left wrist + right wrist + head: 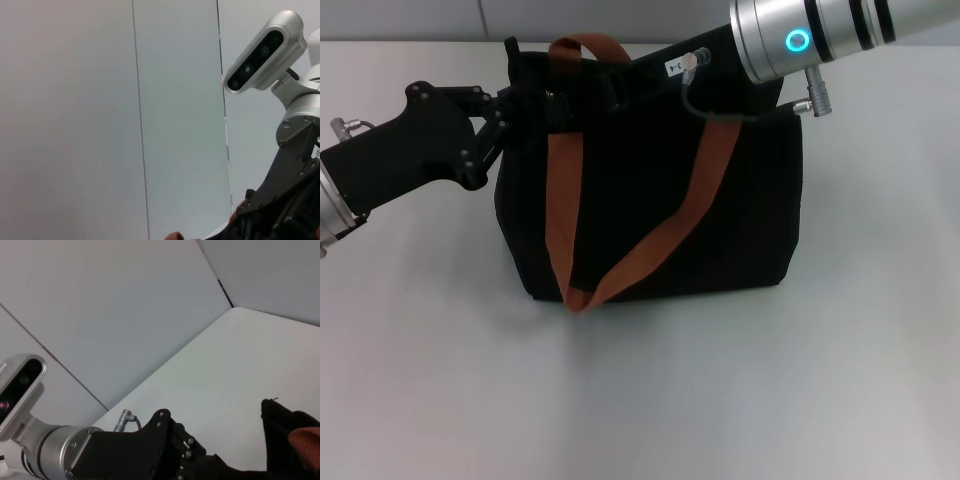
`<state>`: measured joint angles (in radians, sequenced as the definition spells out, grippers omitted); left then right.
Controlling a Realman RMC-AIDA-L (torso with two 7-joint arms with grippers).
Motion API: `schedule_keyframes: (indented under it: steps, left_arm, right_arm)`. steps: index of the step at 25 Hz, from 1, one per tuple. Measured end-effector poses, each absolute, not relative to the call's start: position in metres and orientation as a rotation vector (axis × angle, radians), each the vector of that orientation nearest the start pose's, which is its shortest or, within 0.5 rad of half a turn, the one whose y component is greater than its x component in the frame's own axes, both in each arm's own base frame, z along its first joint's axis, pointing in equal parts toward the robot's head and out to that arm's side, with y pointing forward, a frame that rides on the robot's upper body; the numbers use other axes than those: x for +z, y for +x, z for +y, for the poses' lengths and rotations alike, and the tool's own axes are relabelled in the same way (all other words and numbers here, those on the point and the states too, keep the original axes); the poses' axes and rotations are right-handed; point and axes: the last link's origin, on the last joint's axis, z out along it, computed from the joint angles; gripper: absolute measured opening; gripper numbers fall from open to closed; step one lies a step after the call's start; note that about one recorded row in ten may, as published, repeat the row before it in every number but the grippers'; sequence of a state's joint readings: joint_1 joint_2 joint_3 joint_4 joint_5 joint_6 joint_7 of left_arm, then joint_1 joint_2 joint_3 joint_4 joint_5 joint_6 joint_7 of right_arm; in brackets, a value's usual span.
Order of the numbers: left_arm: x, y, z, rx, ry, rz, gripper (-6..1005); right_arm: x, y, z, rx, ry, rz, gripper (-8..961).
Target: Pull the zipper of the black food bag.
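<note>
The black food bag stands upright in the middle of the white table, with its rust-orange straps running down its face. My left gripper is at the bag's top left corner, against the fabric. My right gripper reaches in from the right along the bag's top edge, above the zip line. The zipper pull is hidden among the black gripper parts and fabric. The right wrist view shows the left gripper beside a bag corner. The left wrist view shows the right gripper.
The white table spreads in front of the bag and to both sides. A grey panelled wall stands behind. The right arm's silver link with a blue ring light hangs over the bag's top right.
</note>
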<state>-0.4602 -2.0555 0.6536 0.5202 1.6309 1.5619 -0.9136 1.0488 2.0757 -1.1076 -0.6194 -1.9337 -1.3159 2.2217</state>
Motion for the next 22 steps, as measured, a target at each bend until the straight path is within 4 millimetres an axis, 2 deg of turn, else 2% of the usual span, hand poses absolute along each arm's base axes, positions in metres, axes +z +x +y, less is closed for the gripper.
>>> schedule_keyframes:
  steps: [11,22]
  left_arm:
    - [0.027,-0.269,0.33,-0.962,-2.369,-0.251,39]
    - [0.032,-0.259,0.339,-1.013,-2.378,-0.294,41]
  right_arm:
    - [-0.052,0.059,0.414,0.466,-2.952,1.016,211]
    - [-0.05,0.055,0.415,0.462,-2.95,0.989,212]
